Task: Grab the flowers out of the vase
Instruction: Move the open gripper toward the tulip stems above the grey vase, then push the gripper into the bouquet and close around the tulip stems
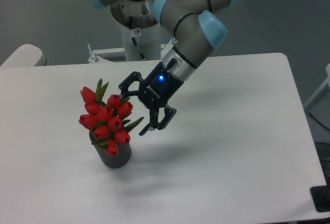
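The flowers (105, 117), a tight bunch of red tulip buds with green leaves, stand in the small dark grey vase (116, 157) at the left middle of the white table. My gripper (133, 113) is open, tilted down to the left, right beside the bunch on its right side. One finger tip (124, 97) is near the upper buds, the other (145, 130) is lower, by a leaf. The fingers hold nothing. The top of the vase is hidden behind the flowers.
The arm's base and mount (135, 33) stand at the table's back edge. The white table (232, 147) stretches to the right and front. A pale rounded object (23, 55) sits past the table's back left corner.
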You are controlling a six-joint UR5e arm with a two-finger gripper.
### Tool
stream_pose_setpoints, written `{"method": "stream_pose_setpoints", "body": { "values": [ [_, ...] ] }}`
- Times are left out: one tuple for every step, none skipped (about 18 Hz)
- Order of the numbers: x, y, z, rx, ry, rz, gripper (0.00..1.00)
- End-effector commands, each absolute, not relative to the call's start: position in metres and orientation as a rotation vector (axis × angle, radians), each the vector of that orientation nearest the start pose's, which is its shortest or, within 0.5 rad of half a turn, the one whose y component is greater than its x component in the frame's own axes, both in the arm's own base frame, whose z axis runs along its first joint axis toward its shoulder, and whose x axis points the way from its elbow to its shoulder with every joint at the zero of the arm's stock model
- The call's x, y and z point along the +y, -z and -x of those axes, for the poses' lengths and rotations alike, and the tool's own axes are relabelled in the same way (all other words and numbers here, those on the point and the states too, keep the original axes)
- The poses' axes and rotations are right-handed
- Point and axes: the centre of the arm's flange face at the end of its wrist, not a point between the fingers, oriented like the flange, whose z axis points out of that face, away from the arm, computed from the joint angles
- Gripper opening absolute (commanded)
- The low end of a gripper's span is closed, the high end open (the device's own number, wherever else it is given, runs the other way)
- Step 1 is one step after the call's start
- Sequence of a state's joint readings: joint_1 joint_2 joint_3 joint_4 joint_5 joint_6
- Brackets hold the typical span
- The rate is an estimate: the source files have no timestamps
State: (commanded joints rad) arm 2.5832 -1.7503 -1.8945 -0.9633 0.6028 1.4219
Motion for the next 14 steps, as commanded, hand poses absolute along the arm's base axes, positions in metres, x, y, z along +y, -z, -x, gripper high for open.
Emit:
{"method": "stream_pose_setpoints", "body": {
  "values": [
    [0.46,-0.347,0.333,0.503,0.285,2.125,1.0],
    [0.46,-0.351,0.335,0.507,0.275,2.123,1.0],
    [0.461,-0.351,0.335,0.514,0.271,2.122,1.0],
    [0.462,-0.351,0.333,0.519,0.271,2.122,1.0],
    [0.462,-0.347,0.328,0.527,0.28,2.127,1.0],
    [0.461,-0.342,0.324,0.529,0.288,2.129,1.0],
    [0.46,-0.338,0.322,0.523,0.301,2.131,1.0],
    [0.46,-0.337,0.32,0.516,0.31,2.134,1.0],
    [0.46,-0.335,0.318,0.515,0.316,2.134,1.0],
    [0.461,-0.331,0.314,0.514,0.33,2.13,1.0],
    [0.461,-0.329,0.311,0.506,0.346,2.128,1.0],
    [0.461,-0.327,0.31,0.484,0.367,2.133,1.0],
    [0.461,-0.327,0.31,0.454,0.382,2.141,1.0],
    [0.462,-0.328,0.308,0.433,0.395,2.146,1.0]
  ]
}}
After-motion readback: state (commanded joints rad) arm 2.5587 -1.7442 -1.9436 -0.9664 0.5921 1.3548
